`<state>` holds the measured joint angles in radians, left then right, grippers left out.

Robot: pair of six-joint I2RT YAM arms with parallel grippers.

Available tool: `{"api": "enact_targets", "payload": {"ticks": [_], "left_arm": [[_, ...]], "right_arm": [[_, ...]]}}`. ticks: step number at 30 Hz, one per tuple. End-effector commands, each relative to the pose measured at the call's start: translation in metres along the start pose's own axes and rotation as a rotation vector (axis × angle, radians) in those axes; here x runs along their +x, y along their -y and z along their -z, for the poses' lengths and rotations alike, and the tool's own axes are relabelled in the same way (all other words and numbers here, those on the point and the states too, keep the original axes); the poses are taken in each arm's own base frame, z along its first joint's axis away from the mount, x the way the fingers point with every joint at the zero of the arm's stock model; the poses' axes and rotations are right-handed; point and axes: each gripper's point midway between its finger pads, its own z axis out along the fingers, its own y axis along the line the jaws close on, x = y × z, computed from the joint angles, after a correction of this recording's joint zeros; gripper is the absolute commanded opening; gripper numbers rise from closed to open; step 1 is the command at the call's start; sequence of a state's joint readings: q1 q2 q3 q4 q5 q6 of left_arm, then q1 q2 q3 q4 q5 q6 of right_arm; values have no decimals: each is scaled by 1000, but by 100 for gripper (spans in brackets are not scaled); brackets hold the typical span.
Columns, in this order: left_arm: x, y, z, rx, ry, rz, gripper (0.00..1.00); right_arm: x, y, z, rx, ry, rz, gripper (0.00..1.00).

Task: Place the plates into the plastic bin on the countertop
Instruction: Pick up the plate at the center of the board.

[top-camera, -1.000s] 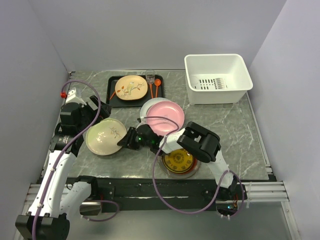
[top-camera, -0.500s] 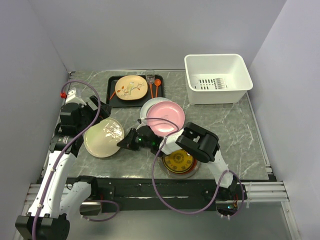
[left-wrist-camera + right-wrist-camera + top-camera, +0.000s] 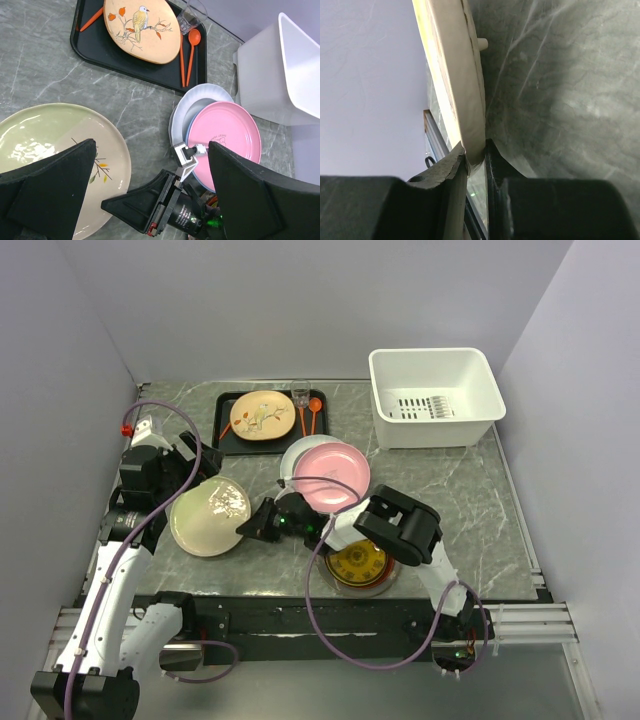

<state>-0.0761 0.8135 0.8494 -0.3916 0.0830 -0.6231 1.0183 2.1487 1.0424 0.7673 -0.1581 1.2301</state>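
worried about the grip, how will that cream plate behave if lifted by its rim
Probably stiff, no flex: the cream plate looks thick and glazed. The right gripper pinches only its rim, so it may pivot or slip.

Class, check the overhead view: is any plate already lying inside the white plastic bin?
No, the plastic bin shows only its bare white slotted floor, with no plate in it.
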Motion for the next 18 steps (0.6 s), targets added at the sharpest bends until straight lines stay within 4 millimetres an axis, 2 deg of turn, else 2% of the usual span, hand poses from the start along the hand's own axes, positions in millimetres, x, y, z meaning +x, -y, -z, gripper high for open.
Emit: {"api": "enact_targets", "payload": {"ticks": [1, 18], "left_arm": [[-14, 12, 6, 40, 34, -18, 99], [-14, 10, 6, 28, 36, -21, 99]], "right_arm": [[-23, -45, 15, -95, 78, 40, 0], [-35, -90, 42, -179, 118, 76, 0]]}}
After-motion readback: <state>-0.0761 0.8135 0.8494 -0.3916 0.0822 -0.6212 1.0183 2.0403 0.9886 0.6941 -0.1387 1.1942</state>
